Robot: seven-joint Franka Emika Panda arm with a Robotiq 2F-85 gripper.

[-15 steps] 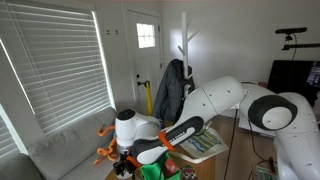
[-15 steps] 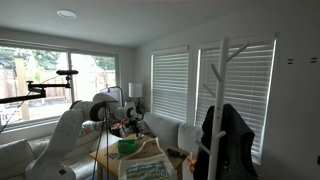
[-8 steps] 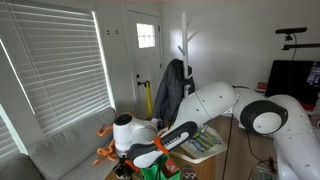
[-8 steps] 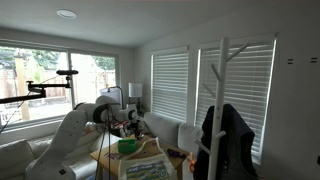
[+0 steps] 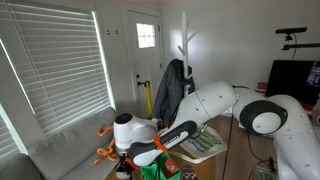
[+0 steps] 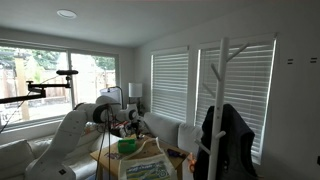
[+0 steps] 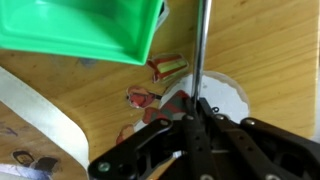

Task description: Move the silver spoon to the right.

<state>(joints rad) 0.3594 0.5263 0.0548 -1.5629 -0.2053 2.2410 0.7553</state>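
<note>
— One spoon (image 7: 201,45) in wrist view: where?
— Clamped in the gripper (image 7: 200,112), shaft running straight up the frame over bare wooden worktop (image 7: 270,50). Scoop end hidden.
— Jaws wide or narrow?
— Narrow, closed on the shaft.
— Neighbours?
— Green bowl (image 7: 80,30) at upper left, its edge just beside the shaft; red scraps (image 7: 165,67) below that edge; white disc (image 7: 235,95) right of the jaws; pale curved strip (image 7: 45,115) at far left.
— Seen in an exterior view?
— White arm (image 5: 215,105) bent low, wrist down at the worktop; coat stand (image 5: 185,45) behind. Spoon too small to make out there.
</note>
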